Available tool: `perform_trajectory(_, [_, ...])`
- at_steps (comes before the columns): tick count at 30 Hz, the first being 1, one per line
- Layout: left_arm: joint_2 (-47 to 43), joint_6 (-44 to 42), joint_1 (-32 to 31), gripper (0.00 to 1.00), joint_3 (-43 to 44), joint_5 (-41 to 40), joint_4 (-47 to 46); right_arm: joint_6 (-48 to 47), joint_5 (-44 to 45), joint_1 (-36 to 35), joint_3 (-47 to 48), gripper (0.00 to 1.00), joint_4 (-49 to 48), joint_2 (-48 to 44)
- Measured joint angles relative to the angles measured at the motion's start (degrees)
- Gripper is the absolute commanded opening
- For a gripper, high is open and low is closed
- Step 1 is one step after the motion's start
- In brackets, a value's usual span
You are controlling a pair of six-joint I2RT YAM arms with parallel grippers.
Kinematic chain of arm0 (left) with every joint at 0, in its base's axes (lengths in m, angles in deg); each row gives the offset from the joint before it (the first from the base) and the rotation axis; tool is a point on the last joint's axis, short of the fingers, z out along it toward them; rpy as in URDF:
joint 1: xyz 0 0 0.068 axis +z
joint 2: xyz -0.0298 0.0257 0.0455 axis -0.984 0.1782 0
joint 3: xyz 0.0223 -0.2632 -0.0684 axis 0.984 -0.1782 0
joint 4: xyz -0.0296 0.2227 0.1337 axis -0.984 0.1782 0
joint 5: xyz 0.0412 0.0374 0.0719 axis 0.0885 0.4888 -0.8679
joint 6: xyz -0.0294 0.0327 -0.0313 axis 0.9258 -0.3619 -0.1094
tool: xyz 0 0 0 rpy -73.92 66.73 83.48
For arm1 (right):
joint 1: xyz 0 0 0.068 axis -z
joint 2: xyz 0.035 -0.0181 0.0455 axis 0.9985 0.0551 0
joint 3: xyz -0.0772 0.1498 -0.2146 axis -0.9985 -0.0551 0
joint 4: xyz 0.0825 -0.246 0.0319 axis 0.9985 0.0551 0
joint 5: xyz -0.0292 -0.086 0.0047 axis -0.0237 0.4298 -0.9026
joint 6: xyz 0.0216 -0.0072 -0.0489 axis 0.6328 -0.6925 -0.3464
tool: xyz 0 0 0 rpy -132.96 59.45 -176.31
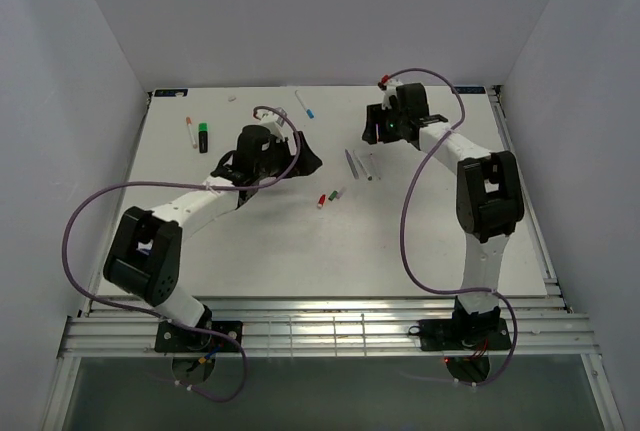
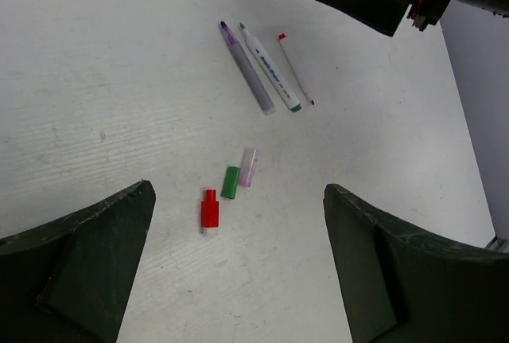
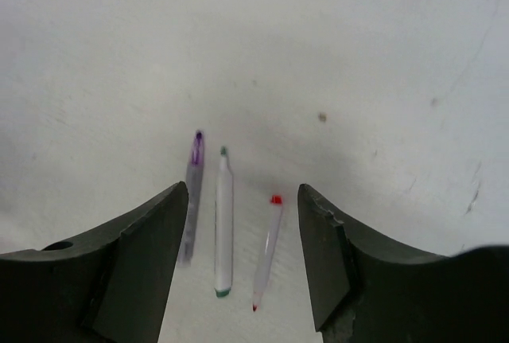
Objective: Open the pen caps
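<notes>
Three uncapped pens lie side by side on the white table: a purple one (image 2: 246,68), a white one with green ends (image 2: 270,68) and a thin red-tipped one (image 2: 294,72). Three loose pen caps lie near them: red (image 2: 209,209), green (image 2: 231,182) and pale lilac (image 2: 249,167). My left gripper (image 2: 237,192) hovers open above the caps, holding nothing. In the right wrist view the same purple (image 3: 193,176), green (image 3: 223,224) and red (image 3: 268,243) pens show below my right gripper (image 3: 242,192), which is open and holds nothing.
A capped black marker with a green end (image 1: 203,137) and an orange-ended pen (image 1: 190,131) lie at the far left. A blue-ended pen (image 1: 304,103) lies near the back edge. White walls enclose the table (image 1: 400,241) on three sides.
</notes>
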Motion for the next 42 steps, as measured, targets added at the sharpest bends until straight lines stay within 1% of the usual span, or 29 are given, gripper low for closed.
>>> perform_trajectory(3, [-4.33, 1.38, 0.02, 0.98, 0.00, -5.25, 2.21, -3.52, 0.76, -1.81, 9.70, 0.66, 1.09, 3.21])
perform_trajectory(6, [-8.20, 3.19, 0.02, 0.98, 0.00, -11.13, 4.66, -7.23, 1.38, -3.93, 20.37, 0.72, 1.25, 8.68])
perform_trajectory(7, [-9.31, 3.72, 0.02, 0.98, -0.07, -12.59, 5.22, -8.28, 1.49, -4.48, 22.58, 0.75, 1.22, 10.10])
perform_trajectory(9, [-11.10, 4.42, 0.02, 0.98, -0.44, -14.73, 5.62, -10.49, 1.92, -5.70, 27.78, 0.79, 1.64, 13.81])
perform_trajectory(11, [-12.92, 5.14, 0.11, 0.98, -1.11, -16.61, 6.10, -12.50, 2.47, -6.84, 32.13, 0.86, 1.60, 17.40])
perform_trajectory(13, [-14.60, 5.97, 0.20, 0.98, -2.47, -18.10, 6.21, -14.38, 2.82, -7.85, 34.67, 0.91, 0.96, 19.98])
perform_trajectory(14, [-15.28, 6.36, 0.24, 0.98, -3.28, -18.62, 6.23, -14.99, 2.93, -8.28, 34.95, 0.92, 0.37, 20.72])
perform_trajectory(18, [-17.16, 7.17, 0.28, 0.98, -6.69, -20.13, 6.12, -17.05, 2.73, -9.51, 34.97, 0.91, -3.91, 22.80])
perform_trajectory(20, [-17.25, 7.34, 0.28, 0.98, -7.56, -20.52, 6.25, -17.49, 2.54, -9.81, 35.47, 0.89, -6.14, 24.00])
perform_trajectory(25, [-17.20, 7.69, 0.31, 0.98, -7.67, -21.64, 5.44, -17.42, 2.54, -10.34, 41.55, 0.87, -9.64, 29.81])
perform_trajectory(27, [-16.90, 7.96, 0.35, 0.98, -7.67, -22.43, 5.03, -17.14, 2.62, -10.40, 44.06, 0.85, -9.84, 32.39])
perform_trajectory(28, [-16.52, 8.13, 0.42, 0.98, -7.45, -22.84, 5.25, -16.90, 2.64, -10.47, 44.70, 0.83, -10.19, 33.38])
perform_trajectory(32, [-13.38, 9.29, 0.74, 0.98, -5.09, -24.44, 6.93, -15.93, 2.54, -10.62, 45.59, 0.81, -10.58, 36.15])
perform_trajectory(34, [-12.22, 9.75, 1.01, 0.98, -4.11, -25.11, 7.56, -15.65, 2.51, -10.62, 46.60, 0.78, -10.75, 37.64])
perform_trajectory(42, [-11.28, 11.21, 1.64, 0.98, -1.95, -25.88, 8.07, -14.01, 1.68, -10.64, 49.53, 0.76, -10.84, 40.57])
